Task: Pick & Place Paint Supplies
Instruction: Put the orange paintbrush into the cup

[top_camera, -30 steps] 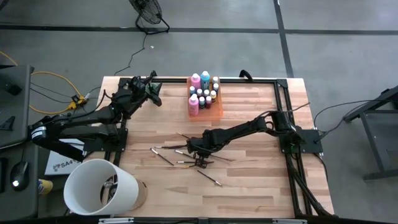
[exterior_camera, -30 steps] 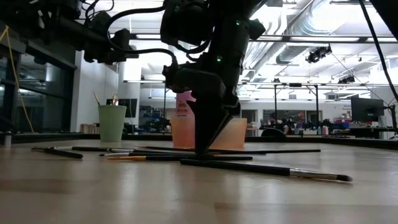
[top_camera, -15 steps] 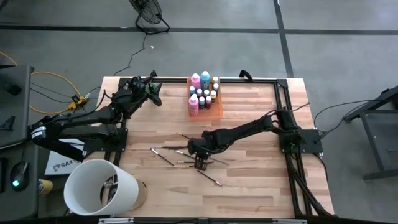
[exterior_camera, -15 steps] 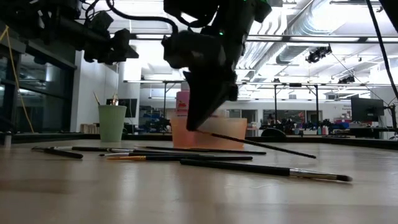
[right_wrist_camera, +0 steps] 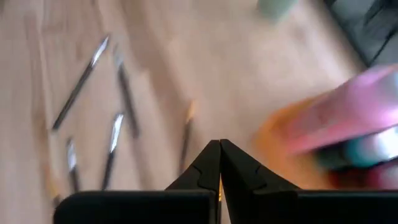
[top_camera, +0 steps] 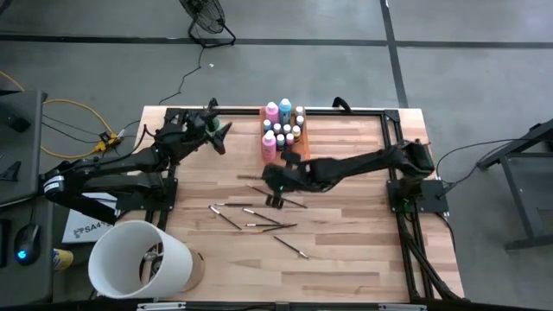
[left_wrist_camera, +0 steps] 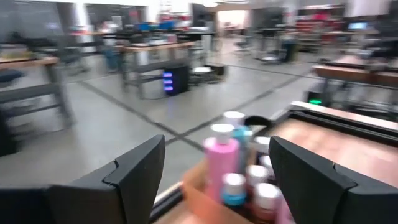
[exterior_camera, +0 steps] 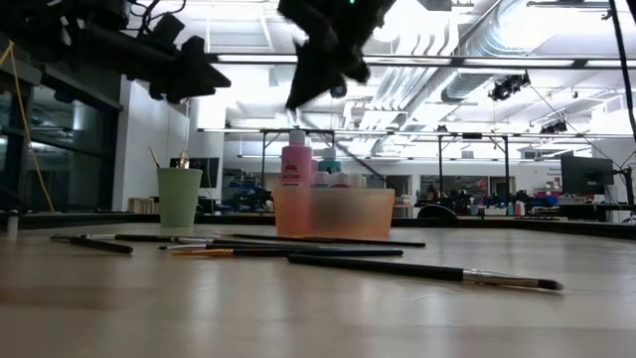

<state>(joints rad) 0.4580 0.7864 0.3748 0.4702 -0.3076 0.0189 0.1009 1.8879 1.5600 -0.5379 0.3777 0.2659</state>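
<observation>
A brush (top_camera: 285,200) hangs pinched in the right gripper (top_camera: 275,200), lifted mid-counter near the orange tray (top_camera: 298,158); next it needs carrying to the cup (exterior_camera: 179,196). Left gripper (top_camera: 218,131) waits spread.

A grey concrete floor (top_camera: 285,52) with dark seams surrounds the wooden desk (top_camera: 346,250), and a black floor fan (top_camera: 207,22) stands beyond its far edge. A white bucket (top_camera: 138,259) sits by the near left corner, with yellow cable (top_camera: 73,112) coiled on the floor to the left. Bright strip lights and silver ducts (exterior_camera: 477,40) run overhead above distant workbenches (left_wrist_camera: 149,50).
</observation>
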